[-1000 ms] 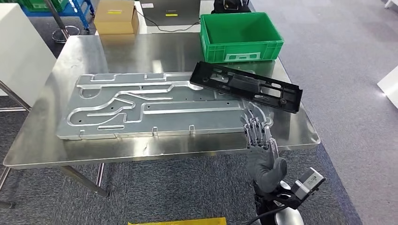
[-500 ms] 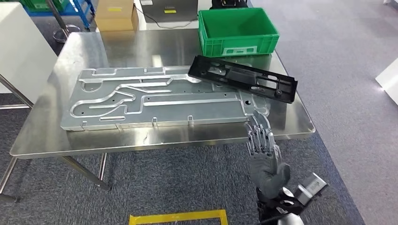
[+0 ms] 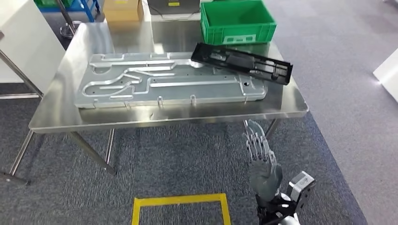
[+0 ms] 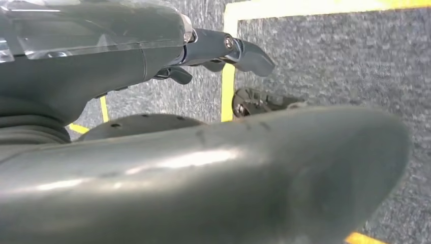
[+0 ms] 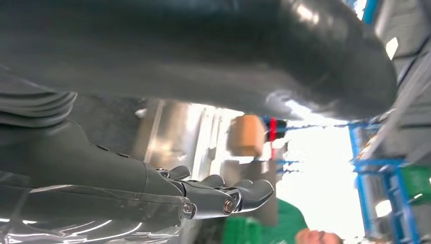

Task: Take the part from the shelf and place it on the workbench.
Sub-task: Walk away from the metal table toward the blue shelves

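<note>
In the head view, the long black plastic part [image 3: 242,63] with cut-out slots lies flat in the upper right of the frame. It rests at an angle across the right end of the large silver metal plate with grooved channels [image 3: 169,84], which itself lies along the stainless steel workbench [image 3: 61,115]. Just behind the black part, at the top of the frame, stands the green plastic crate [image 3: 236,21] with an open top. A brown cardboard box [image 3: 121,8] sits at the top edge, left of the crate.

The right hand [image 3: 261,161] sinks in the lower right of the frame, below the near edge of the workbench and well apart from the black part. Its fingers are straight and spread, and it holds nothing.

The left hand [image 4: 213,51] appears in the left wrist view over grey carpet, its dark fingers extended with nothing in them. Yellow floor tape [image 3: 178,202] forms a rectangle on the grey carpet at the bottom centre of the head view.
</note>
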Robot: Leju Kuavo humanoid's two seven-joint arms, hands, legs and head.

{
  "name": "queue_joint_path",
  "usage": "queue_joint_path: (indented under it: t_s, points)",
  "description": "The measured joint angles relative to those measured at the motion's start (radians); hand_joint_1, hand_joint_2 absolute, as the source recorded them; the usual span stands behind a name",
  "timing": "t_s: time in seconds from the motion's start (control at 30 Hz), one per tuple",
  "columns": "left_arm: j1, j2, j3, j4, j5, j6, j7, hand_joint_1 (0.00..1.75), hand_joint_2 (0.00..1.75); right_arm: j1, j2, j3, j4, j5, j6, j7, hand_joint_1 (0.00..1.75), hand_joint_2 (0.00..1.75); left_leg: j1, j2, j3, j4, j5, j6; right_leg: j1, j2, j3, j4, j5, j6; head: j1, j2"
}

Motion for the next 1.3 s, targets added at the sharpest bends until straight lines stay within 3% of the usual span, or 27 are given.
queue_joint_path:
  t_s: [0.03,0.07,0.13,0.17,0.2,0.27,0.3,0.33,0.4,0.47,0.53,0.6,0.67,0.7,0.73,0.77,0.8,0.83,0.9,0.97,1.03,1.07,1.17,1.2,1.23,1.27,1.3]
  points:
    - [0.000,0.001,0.000,0.000,0.001,0.001,-0.001,0.00,0.00,0.000,-0.001,-0.007,0.015,-0.002,-0.004,0.004,0.00,0.00,0.001,0.003,-0.010,-0.001,0.011,0.009,-0.002,0.002,-0.007,0.014,-0.024,0.006,0.000,0.000]
    - [-0.001,0.001,0.000,0.000,0.001,0.002,-0.003,0.00,0.00,0.001,-0.003,-0.014,0.030,-0.003,-0.009,0.006,0.00,0.00,0.002,0.005,-0.023,-0.002,0.024,0.017,-0.004,0.004,-0.018,0.045,-0.067,0.011,0.001,0.000]
    - [-0.002,0.003,0.000,0.000,0.001,0.001,-0.010,0.00,0.00,0.001,-0.004,-0.030,0.060,-0.009,-0.021,0.007,0.00,0.00,0.001,0.007,-0.052,-0.001,0.048,0.025,-0.007,0.005,-0.041,0.152,-0.179,0.019,0.002,0.000]
    - [-0.002,0.004,0.000,0.000,0.001,0.000,-0.013,0.00,0.00,0.001,-0.004,-0.039,0.076,-0.012,-0.027,0.008,0.00,0.00,0.001,0.008,-0.068,0.000,0.060,0.025,-0.008,0.005,-0.048,0.209,-0.212,0.022,0.002,0.000]
    - [-0.002,0.006,0.000,0.000,0.000,-0.002,-0.015,0.00,0.00,0.002,-0.005,-0.049,0.094,-0.015,-0.035,0.009,0.00,0.00,0.000,0.008,-0.084,0.002,0.072,0.025,-0.008,0.005,-0.046,0.251,-0.219,0.024,0.002,0.000]
    - [-0.002,0.011,-0.001,0.000,-0.001,-0.005,-0.017,0.00,0.00,0.004,-0.005,-0.066,0.124,-0.017,-0.047,0.014,0.00,0.00,-0.002,0.008,-0.119,0.009,0.094,0.021,-0.008,0.006,-0.003,0.251,-0.170,0.021,0.002,0.000]
    - [-0.002,0.013,-0.001,0.000,-0.001,-0.005,-0.017,0.00,0.00,0.003,-0.005,-0.075,0.141,-0.015,-0.052,0.016,0.00,0.00,-0.003,0.008,-0.133,0.012,0.103,0.019,-0.007,0.006,0.044,0.201,-0.142,0.016,0.002,0.000]
    - [-0.002,0.014,-0.001,0.000,-0.001,-0.004,-0.017,0.00,0.00,0.000,-0.004,-0.085,0.161,-0.013,-0.056,0.018,0.00,0.00,-0.004,0.007,-0.145,0.015,0.112,0.015,-0.005,0.007,0.100,0.128,-0.135,0.009,0.002,0.000]
    - [-0.002,0.017,-0.001,0.000,0.000,-0.001,-0.018,0.00,0.00,-0.016,-0.004,-0.106,0.213,-0.007,-0.060,0.018,0.00,0.00,-0.006,0.007,-0.155,0.015,0.129,0.006,0.001,0.010,0.190,-0.007,-0.154,-0.004,0.001,0.000]
    - [-0.002,0.021,-0.001,0.000,0.002,0.008,-0.017,0.00,0.00,-0.041,-0.004,-0.127,0.286,0.001,-0.063,0.008,0.00,0.00,-0.003,0.008,-0.156,0.007,0.148,-0.007,0.008,0.010,0.211,-0.055,-0.161,-0.013,0.002,0.000]
    - [0.000,0.028,-0.001,0.000,0.003,0.018,-0.017,0.00,0.00,-0.069,-0.003,-0.151,0.383,0.012,-0.072,-0.009,0.00,0.00,0.000,0.007,-0.163,0.014,0.140,-0.019,0.006,0.006,0.197,-0.062,-0.138,-0.025,0.004,0.000]
    - [0.004,0.036,-0.001,0.000,0.003,0.023,-0.017,0.00,0.00,-0.100,-0.003,-0.177,0.482,0.023,-0.089,-0.029,0.00,0.00,0.001,0.005,-0.189,0.080,0.058,-0.025,0.002,0.001,0.171,-0.067,-0.111,-0.039,0.001,0.000]
    - [0.005,0.043,-0.001,0.000,0.002,0.026,-0.017,0.00,0.00,-0.129,-0.003,-0.211,0.587,0.040,-0.125,-0.049,0.00,0.00,0.002,0.004,-0.217,0.202,-0.039,-0.030,0.004,-0.001,0.136,-0.062,-0.087,-0.044,-0.001,0.000]
    - [0.005,0.047,-0.001,0.000,0.002,0.027,-0.018,0.00,0.00,-0.142,-0.003,-0.231,0.641,0.054,-0.149,-0.059,0.00,0.00,0.002,0.004,-0.223,0.258,-0.056,-0.032,0.005,-0.002,0.118,-0.058,-0.076,-0.044,-0.001,0.000]
    - [0.006,0.051,-0.001,0.000,0.002,0.027,-0.018,0.00,0.00,-0.156,-0.004,-0.253,0.697,0.070,-0.172,-0.070,0.00,0.00,0.002,0.004,-0.218,0.291,-0.048,-0.033,0.006,-0.003,0.098,-0.053,-0.065,-0.043,-0.001,0.000]
    - [0.006,0.055,-0.001,0.000,0.002,0.027,-0.018,0.00,0.00,-0.169,-0.004,-0.273,0.749,0.085,-0.191,-0.080,0.00,0.00,0.002,0.004,-0.200,0.296,-0.019,-0.034,0.006,-0.004,0.078,-0.046,-0.055,-0.041,-0.001,0.000]
    - [0.005,0.058,-0.001,0.000,0.002,0.027,-0.019,0.00,0.00,-0.181,-0.005,-0.292,0.799,0.102,-0.209,-0.088,0.00,0.00,0.002,0.004,-0.165,0.267,0.014,-0.033,0.006,-0.005,0.058,-0.038,-0.046,-0.038,-0.001,0.000]
    - [0.005,0.062,-0.001,0.000,0.002,0.027,-0.020,0.00,0.00,-0.193,-0.006,-0.310,0.847,0.117,-0.225,-0.094,0.00,0.00,0.002,0.004,-0.115,0.207,0.028,-0.031,0.005,-0.005,0.040,-0.028,-0.038,-0.035,-0.002,0.000]
    - [0.002,0.069,-0.001,0.000,0.003,0.026,-0.026,0.00,0.00,-0.217,-0.012,-0.343,0.935,0.141,-0.251,-0.093,0.00,0.00,-0.001,0.003,-0.014,0.062,0.005,-0.021,0.007,-0.004,0.016,-0.010,-0.024,-0.025,-0.001,0.000]
    - [-0.001,0.074,-0.001,0.000,0.003,0.021,-0.033,0.00,0.00,-0.239,-0.020,-0.376,1.015,0.156,-0.276,-0.080,0.00,0.00,-0.007,0.003,0.024,-0.007,-0.023,-0.006,0.007,-0.005,0.010,-0.005,-0.009,-0.013,-0.001,0.000]
    - [-0.002,0.075,-0.002,0.000,0.003,0.016,-0.037,0.00,0.00,-0.255,-0.033,-0.410,1.095,0.173,-0.310,-0.061,0.00,0.00,-0.005,0.005,0.011,-0.011,-0.007,0.012,0.004,-0.003,0.004,-0.002,-0.008,0.000,-0.002,0.000]
    - [-0.003,0.075,-0.003,0.000,0.002,0.014,-0.037,0.00,0.00,-0.261,-0.041,-0.426,1.132,0.180,-0.327,-0.050,0.00,0.00,-0.003,0.007,0.000,-0.012,0.005,0.021,0.002,-0.001,-0.004,0.015,-0.034,0.005,-0.002,0.000]
    - [-0.003,0.077,-0.008,0.000,0.001,0.008,-0.039,0.00,0.00,-0.271,-0.070,-0.473,1.223,0.186,-0.360,-0.018,0.00,0.00,-0.002,0.009,-0.043,-0.013,0.044,0.034,-0.005,0.006,-0.047,0.167,-0.183,0.019,0.001,0.000]
    - [-0.003,0.078,-0.011,0.000,0.001,0.005,-0.041,0.00,0.00,-0.272,-0.078,-0.487,1.246,0.186,-0.366,-0.009,0.00,0.00,-0.003,0.009,-0.059,-0.012,0.057,0.034,-0.007,0.006,-0.057,0.228,-0.210,0.023,0.001,0.000]
    - [-0.003,0.079,-0.013,0.000,0.000,0.002,-0.043,0.00,0.00,-0.272,-0.085,-0.499,1.268,0.186,-0.369,0.000,0.00,0.00,-0.003,0.009,-0.075,-0.010,0.069,0.032,-0.008,0.006,-0.058,0.270,-0.209,0.026,0.000,0.000]
    - [-0.003,0.081,-0.016,0.000,-0.001,-0.002,-0.045,0.00,0.00,-0.270,-0.091,-0.510,1.289,0.185,-0.373,0.008,0.00,0.00,-0.003,0.009,-0.092,-0.008,0.080,0.030,-0.010,0.006,-0.043,0.281,-0.187,0.027,0.000,0.000]
    - [-0.003,0.082,-0.019,0.000,-0.003,-0.005,-0.046,0.00,0.00,-0.268,-0.096,-0.522,1.307,0.185,-0.375,0.017,0.00,0.00,-0.003,0.010,-0.108,-0.006,0.090,0.027,-0.012,0.006,-0.009,0.257,-0.156,0.028,0.000,0.000]
